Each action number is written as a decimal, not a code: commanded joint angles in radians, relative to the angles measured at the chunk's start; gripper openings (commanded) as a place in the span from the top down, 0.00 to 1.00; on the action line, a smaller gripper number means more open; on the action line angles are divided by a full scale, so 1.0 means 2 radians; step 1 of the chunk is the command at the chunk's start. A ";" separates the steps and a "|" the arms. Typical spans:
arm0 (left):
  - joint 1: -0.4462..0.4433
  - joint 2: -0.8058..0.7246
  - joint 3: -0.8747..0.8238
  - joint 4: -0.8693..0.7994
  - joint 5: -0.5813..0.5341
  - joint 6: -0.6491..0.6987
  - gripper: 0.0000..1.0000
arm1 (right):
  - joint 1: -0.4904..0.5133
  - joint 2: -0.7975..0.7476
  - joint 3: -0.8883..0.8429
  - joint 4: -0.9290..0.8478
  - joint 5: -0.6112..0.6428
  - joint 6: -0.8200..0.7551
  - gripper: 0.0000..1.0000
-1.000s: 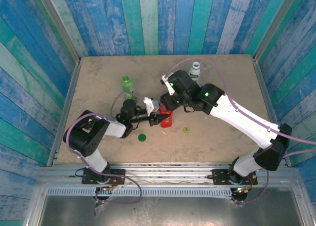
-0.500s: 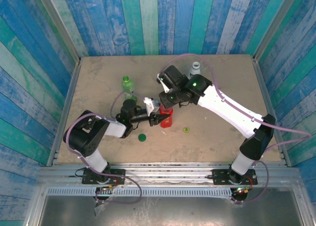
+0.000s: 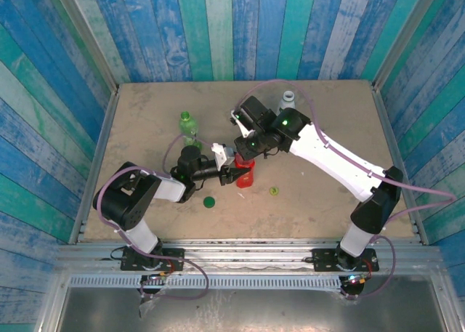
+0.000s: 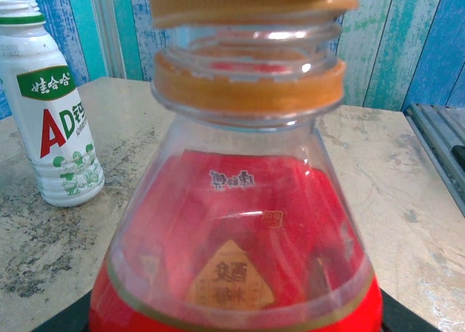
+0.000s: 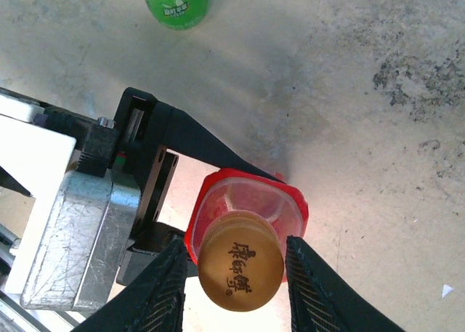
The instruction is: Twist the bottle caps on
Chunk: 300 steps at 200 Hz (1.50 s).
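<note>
Seating of the orange cap [image 5: 240, 270] on the red bottle [image 4: 240, 237].
With the arm swung round within the last second: pinched between the right tool [image 5: 236, 274] fingers, threads exposed beneath, so judged only partly screwed; bottle body clamped in the left tool [image 3: 234, 173].

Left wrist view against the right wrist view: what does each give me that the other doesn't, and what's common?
Left wrist: the white bottle standing left of the red bottle, and bare threads between the cap and the neck ring, so the cap is not fully down.
Right wrist: the green bottle, the left gripper clamped on the red bottle's body, and the right gripper, its fingers flanking the cap from above; contact unclear.
Both: the red bottle with the cap on its neck.
</note>
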 commanded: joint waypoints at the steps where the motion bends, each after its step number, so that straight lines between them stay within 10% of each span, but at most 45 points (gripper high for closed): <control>1: -0.003 0.013 -0.008 -0.066 -0.002 0.010 0.46 | -0.003 0.008 0.009 -0.014 -0.007 -0.002 0.62; 110: -0.003 0.013 -0.009 -0.067 -0.001 0.012 0.46 | -0.011 0.011 0.009 -0.013 -0.027 -0.024 0.67; 300: -0.001 0.018 -0.001 -0.075 0.021 0.001 0.47 | -0.022 0.007 -0.035 -0.019 -0.123 -0.409 0.70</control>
